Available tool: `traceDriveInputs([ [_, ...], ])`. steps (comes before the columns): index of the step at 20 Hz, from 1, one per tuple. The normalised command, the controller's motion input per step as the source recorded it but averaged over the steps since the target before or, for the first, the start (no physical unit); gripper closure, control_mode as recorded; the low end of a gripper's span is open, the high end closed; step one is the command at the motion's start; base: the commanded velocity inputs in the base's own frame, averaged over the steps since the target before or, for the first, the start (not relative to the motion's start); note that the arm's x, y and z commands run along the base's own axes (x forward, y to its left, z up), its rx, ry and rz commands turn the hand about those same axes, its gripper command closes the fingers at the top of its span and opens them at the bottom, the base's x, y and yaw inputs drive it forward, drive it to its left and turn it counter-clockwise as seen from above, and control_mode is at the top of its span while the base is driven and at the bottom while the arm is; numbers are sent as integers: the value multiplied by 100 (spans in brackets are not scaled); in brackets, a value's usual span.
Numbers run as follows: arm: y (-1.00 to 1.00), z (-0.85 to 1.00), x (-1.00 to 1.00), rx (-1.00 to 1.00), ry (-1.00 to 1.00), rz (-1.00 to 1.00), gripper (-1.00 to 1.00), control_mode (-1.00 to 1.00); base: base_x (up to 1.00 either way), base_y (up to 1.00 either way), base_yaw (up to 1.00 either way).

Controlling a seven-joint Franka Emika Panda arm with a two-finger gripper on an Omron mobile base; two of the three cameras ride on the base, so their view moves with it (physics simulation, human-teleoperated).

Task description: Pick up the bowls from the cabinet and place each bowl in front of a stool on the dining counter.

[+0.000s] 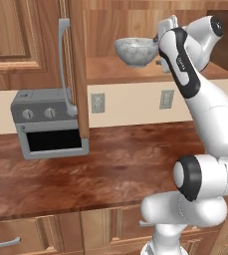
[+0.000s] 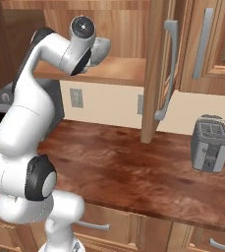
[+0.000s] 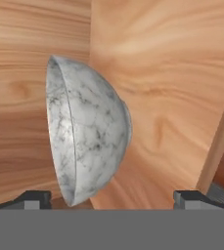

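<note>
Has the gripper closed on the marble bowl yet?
No: in the hand view the fingertips stand wide apart, and the marble bowl sits ungripped between them.

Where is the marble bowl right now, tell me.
The marble bowl stands upright on the open cabinet's shelf, just left of the open gripper, above the toaster oven.

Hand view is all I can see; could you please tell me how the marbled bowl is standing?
Observer: The marbled bowl stands upright, rim up, on the cabinet shelf.
Operator: Thank you. Is anything beside it that I might strike?
Observer: An open cabinet door hangs to the bowl's left, with a long silver handle.
Operator: And what lies below the shelf?
Observer: A grey toaster oven sits on the worktop, below and left of the bowl.
</note>
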Motion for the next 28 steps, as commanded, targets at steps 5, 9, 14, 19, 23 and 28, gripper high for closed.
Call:
traceDriveInputs([
  [5, 0, 0, 34, 0, 5, 4, -100, -100, 0, 0, 0],
  [9, 0, -3, 23, 0, 6, 5, -100, -100, 0, 0, 0],
  [14, 0, -5, 22, 0, 6, 5, -100, -100, 0, 0, 0],
  [19, 0, -8, 23, 0, 5, 4, -100, -100, 0, 0, 0],
  [23, 0, -8, 29, 0, 4, 3, -100, -100, 0, 0, 0],
  [28, 4, -19, 12, 0, 5, 4, -100, -100, 0, 0, 0],
])
